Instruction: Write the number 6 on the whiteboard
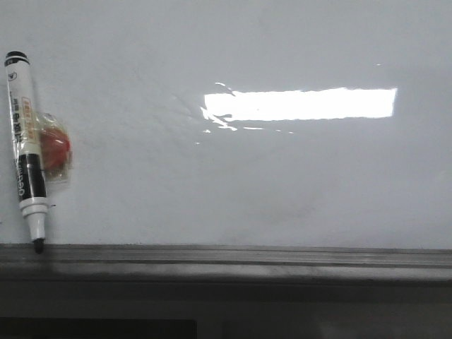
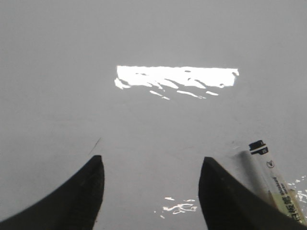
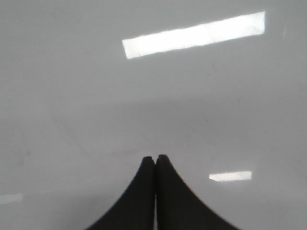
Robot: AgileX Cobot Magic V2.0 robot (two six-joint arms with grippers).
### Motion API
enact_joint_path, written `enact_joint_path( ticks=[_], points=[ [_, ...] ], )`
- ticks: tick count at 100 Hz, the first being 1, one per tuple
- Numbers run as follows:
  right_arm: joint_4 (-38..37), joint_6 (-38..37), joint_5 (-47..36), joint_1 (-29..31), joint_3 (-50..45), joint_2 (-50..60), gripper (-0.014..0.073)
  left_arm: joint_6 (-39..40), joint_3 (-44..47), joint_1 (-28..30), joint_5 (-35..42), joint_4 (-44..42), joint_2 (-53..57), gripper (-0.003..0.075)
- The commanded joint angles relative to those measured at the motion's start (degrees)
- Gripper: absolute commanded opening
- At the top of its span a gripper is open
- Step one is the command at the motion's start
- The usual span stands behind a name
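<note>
Nearest in the front view runs the grey metal ledge (image 1: 226,263) along the lower edge of the large glossy white-grey whiteboard (image 1: 254,183). The black tip of a white-barrelled marker pen with black bands and a black end cap (image 1: 25,148) touches this ledge at the far left; the pen lies flat on the board, slightly tilted, its cap end farther up. Just beside the pen's middle, and partly under it, sits a round red object wrapped in clear plastic (image 1: 55,146). Farther up the board a bright rectangular light reflection (image 1: 300,104) shows. No drawn digit is visible on the board.

In the left wrist view the left end effector (image 2: 149,191) is spread wide and holds nothing; the same pen (image 2: 276,184) lies just beside one dark finger (image 2: 225,201). In the right wrist view the right end effector (image 3: 155,165) has its two fingers pressed together with nothing between them, over bare board (image 3: 72,120).
</note>
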State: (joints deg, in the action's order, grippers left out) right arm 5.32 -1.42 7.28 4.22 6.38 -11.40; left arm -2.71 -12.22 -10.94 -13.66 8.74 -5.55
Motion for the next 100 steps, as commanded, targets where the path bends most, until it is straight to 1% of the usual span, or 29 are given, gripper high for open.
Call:
enact_joint_path(
  ticks=[1, 13, 24, 53, 67, 82, 100],
  points=[
    [0.0, 0.1, -4.1, 0.1, 2.0, -1.0, -0.0064, 8.0, -1.7, -3.3, 6.4, -6.7, -1.2, 0.0409],
    [0.0, 0.1, -4.1, 0.1, 2.0, -1.0, -0.0064, 10.1, 0.8, -7.3, 9.7, -9.9, -1.2, 0.0408],
    [0.0, 0.1, -4.1, 0.1, 2.0, -1.0, -0.0064, 12.3, 3.0, -9.0, 11.2, -10.8, -1.2, 0.0409],
    [0.0, 0.1, -4.1, 0.1, 2.0, -1.0, -0.0064, 12.6, 3.9, -13.4, 11.5, -10.5, -1.8, 0.0412],
    [0.0, 0.1, -4.1, 0.1, 2.0, -1.0, -0.0064, 12.3, 2.5, -16.9, 12.2, -10.5, -7.4, 0.0412],
    [0.0, 0.1, -4.1, 0.1, 2.0, -1.0, -0.0064, 12.0, -1.6, -20.4, 13.7, -10.5, -14.7, 0.0412],
    [0.0, 0.1, -4.1, 0.1, 2.0, -1.0, -0.0064, 12.0, -4.0, -25.2, 13.7, -9.3, -18.4, 0.0412]
  ],
)
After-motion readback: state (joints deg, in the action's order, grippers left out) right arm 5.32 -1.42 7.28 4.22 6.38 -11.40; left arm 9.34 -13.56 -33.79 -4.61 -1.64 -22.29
